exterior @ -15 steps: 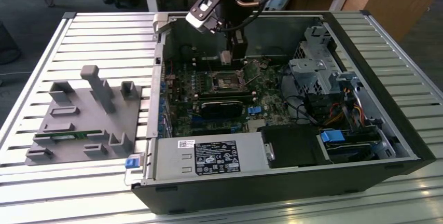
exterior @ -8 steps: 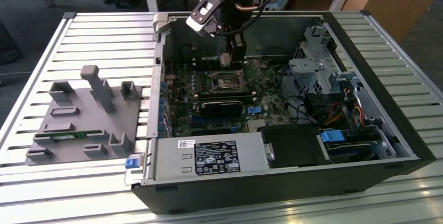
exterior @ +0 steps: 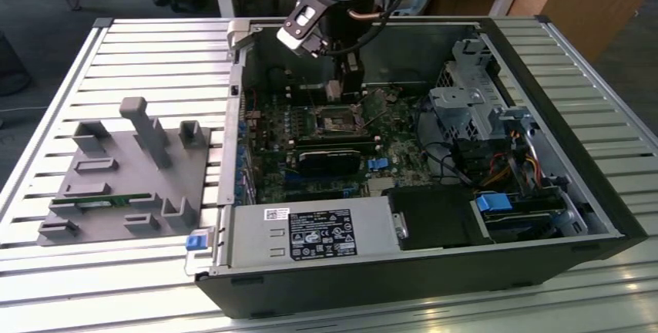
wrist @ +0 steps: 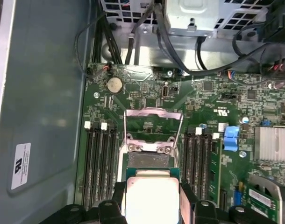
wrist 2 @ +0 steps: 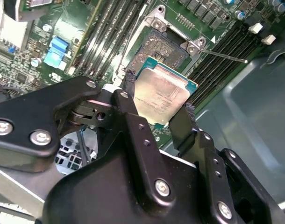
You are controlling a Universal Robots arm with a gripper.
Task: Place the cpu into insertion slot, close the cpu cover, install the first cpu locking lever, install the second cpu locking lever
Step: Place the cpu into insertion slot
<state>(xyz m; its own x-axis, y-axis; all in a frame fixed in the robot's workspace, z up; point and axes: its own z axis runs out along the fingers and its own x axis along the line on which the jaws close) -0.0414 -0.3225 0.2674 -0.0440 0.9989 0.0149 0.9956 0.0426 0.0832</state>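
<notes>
End effector [wrist 2: 159,94] around cpu [wrist 2: 165,89], near insertion slot [wrist 2: 168,46]

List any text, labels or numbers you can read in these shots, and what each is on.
Nothing reads cleanly.
power supply label, exterior view: print too small to read.
case wall sticker, first wrist view: blurred.
cpu face, second wrist view: faint print, unreadable.
motherboard markings, first wrist view: too small.

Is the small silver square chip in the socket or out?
Out. The small silver square chip sits clamped between the fingers of the black gripper, and the dark square socket lies bare beyond it.
</notes>
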